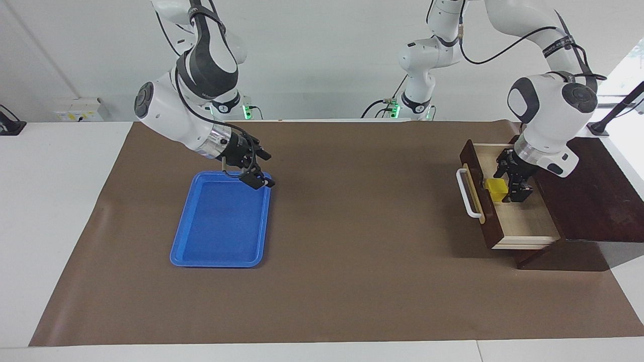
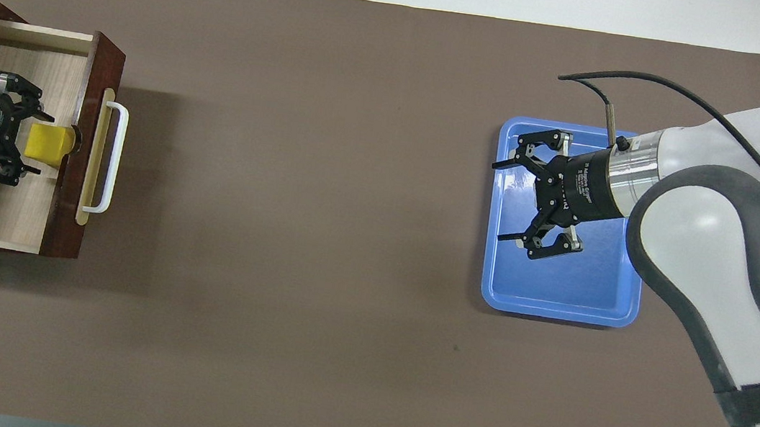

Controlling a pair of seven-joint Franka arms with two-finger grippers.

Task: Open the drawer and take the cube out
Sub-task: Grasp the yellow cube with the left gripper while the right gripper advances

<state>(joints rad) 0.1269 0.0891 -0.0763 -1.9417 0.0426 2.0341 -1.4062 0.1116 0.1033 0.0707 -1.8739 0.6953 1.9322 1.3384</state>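
The drawer [image 1: 523, 221] [image 2: 10, 212] stands pulled out of its dark wooden box [image 1: 593, 201], white handle [image 1: 468, 196] toward the table's middle. The yellow cube [image 1: 495, 188] [image 2: 51, 144] lies inside it, against the drawer front. My left gripper [image 1: 510, 183] [image 2: 40, 144] reaches down into the drawer, open, one finger on each side of the cube and close to its faces. My right gripper [image 1: 269, 171] [image 2: 497, 201] hangs open and holding nothing over the edge of the blue tray [image 1: 221, 231] [image 2: 559, 293] that faces the drawer.
The blue tray lies flat toward the right arm's end of the table, on a brown mat [image 1: 352, 226]. The wooden box sits at the left arm's end, at the mat's edge.
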